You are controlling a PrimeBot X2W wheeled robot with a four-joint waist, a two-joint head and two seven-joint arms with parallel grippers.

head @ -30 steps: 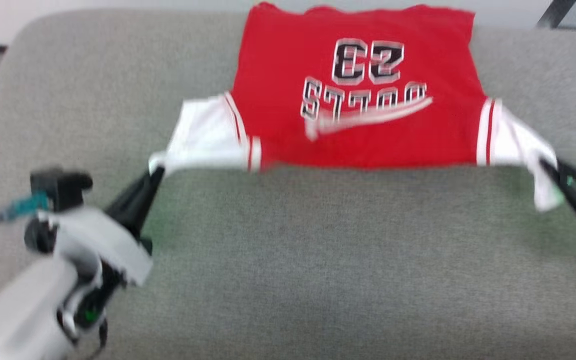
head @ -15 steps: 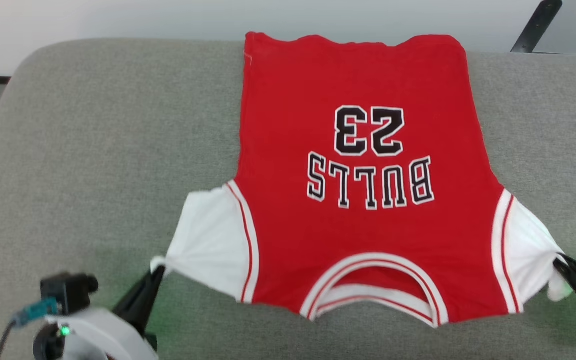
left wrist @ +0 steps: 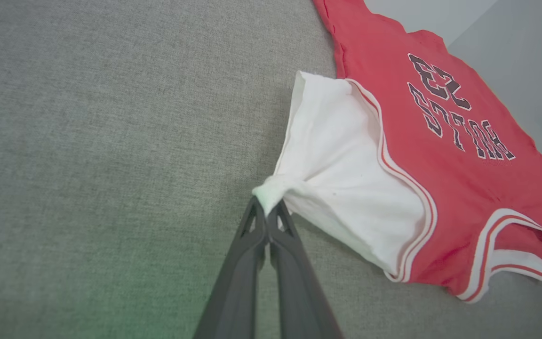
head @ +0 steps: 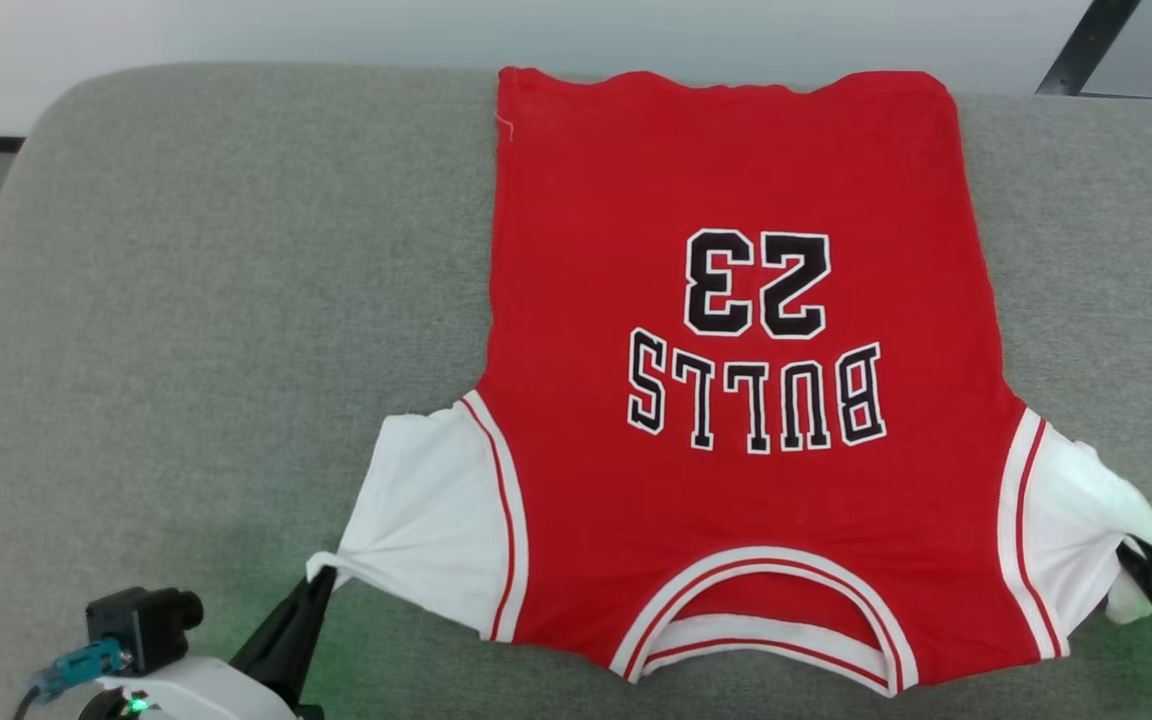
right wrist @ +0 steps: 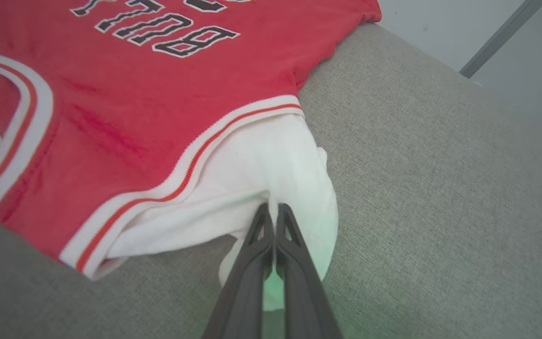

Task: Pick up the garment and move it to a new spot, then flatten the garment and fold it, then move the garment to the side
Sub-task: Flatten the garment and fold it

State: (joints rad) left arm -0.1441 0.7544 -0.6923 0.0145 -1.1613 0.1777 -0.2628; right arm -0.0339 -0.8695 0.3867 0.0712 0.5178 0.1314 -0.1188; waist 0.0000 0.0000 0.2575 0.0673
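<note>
left gripper (head: pixel 319 585): jaws pinched together on the bunched tip of the left sleeve (head: pixel 426 510); the cloth is gathered to a knot at the tips.
jersey (head: pixel 736 250): spread face-up on the grey cushion (head: pixel 186 300), right of centre and mostly flat.
handling: light, limp knit with no stiffness. It would likely sag and wrinkle if lifted from one point, so take two holds at once, at the sleeve ends or shoulders.
axis: the long axis runs near to far. The collar (head: pixel 766 553) points at the robot and the hem (head: pixel 726 80) lies at the far edge. The lettering (head: pixel 756 390) reads upside down in the head view.
right gripper (head: pixel 1128 553): jaws closed on the end of the right sleeve (head: pixel 1066 520), with a loose flap past the tips.
</note>
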